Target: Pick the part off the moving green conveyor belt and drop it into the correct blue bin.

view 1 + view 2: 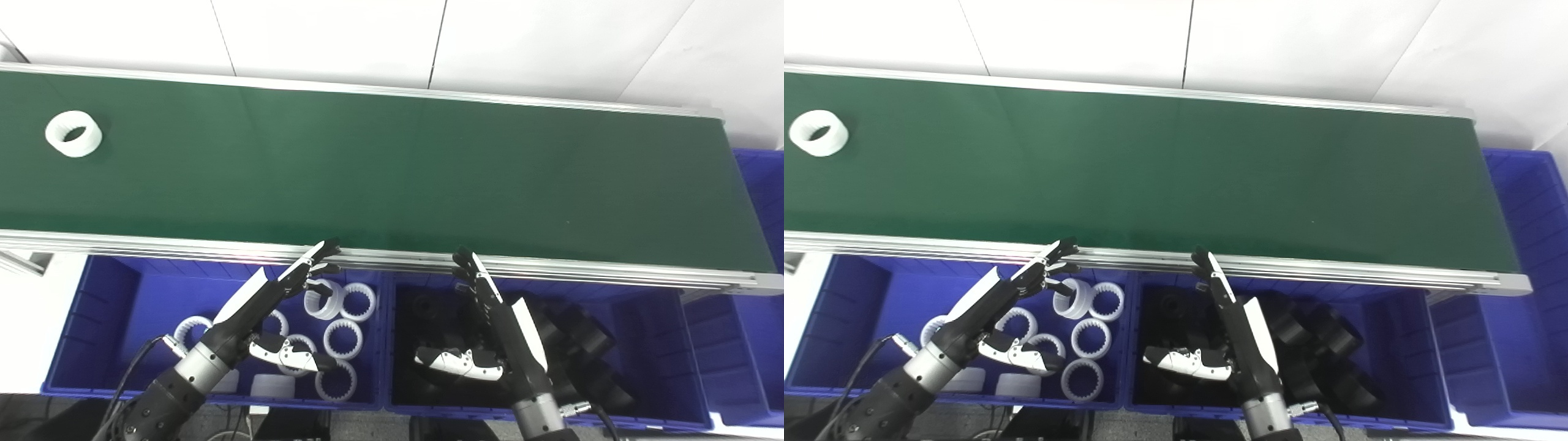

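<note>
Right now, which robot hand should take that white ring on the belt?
Left robot hand, probably. The white ring lies at the belt's far left, and the left bin below holds white rings. The right robot hand is farther away.

A ring part (73, 133) lies far left on the belt (392, 171), bins (104, 318) in front.

bright, even light; sharp focus

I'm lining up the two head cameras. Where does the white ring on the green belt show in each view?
Left eye view: the white ring lies on the belt near the picture's left edge, upper left.
Right eye view: the same ring sits even closer to the left edge, at a similar height.
Shared landmark: the conveyor belt's far right end, beside a blue bin.
</note>
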